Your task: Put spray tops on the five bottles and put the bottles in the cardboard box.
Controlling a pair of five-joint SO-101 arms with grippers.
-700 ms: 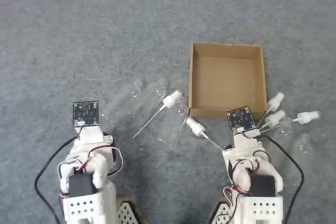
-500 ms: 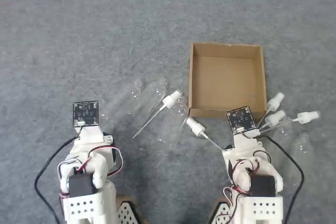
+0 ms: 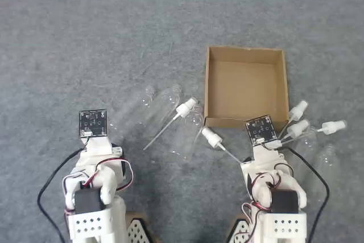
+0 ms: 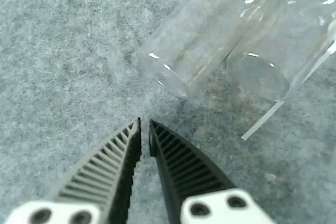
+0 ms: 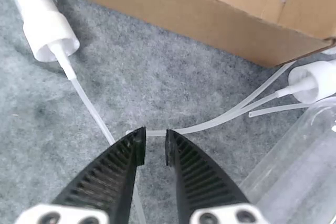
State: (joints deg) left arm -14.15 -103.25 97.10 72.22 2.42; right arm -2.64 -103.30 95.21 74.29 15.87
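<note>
Several clear bottles lie uncapped on the grey carpet: two [image 3: 133,103] [image 3: 164,102] left of the cardboard box [image 3: 244,119], one [image 3: 187,134] near its front corner, two more [image 3: 310,140] [image 3: 330,157] at the right. White spray tops [image 3: 185,107] [image 3: 211,136] [image 3: 297,110] [image 3: 334,126] with thin tubes lie loose among them. My left gripper [image 4: 145,124] is shut and holds nothing, just short of a bottle's base [image 4: 205,35]. My right gripper [image 5: 156,139] is shut and holds nothing, its tips at a tube, in front of the box wall [image 5: 210,22], between spray tops to the left and right.
The box's inside floor [image 3: 244,83] is bare. Both arm bases [image 3: 94,197] [image 3: 273,197] stand at the near edge. Open carpet [image 3: 85,44] stretches to the far left and behind the box.
</note>
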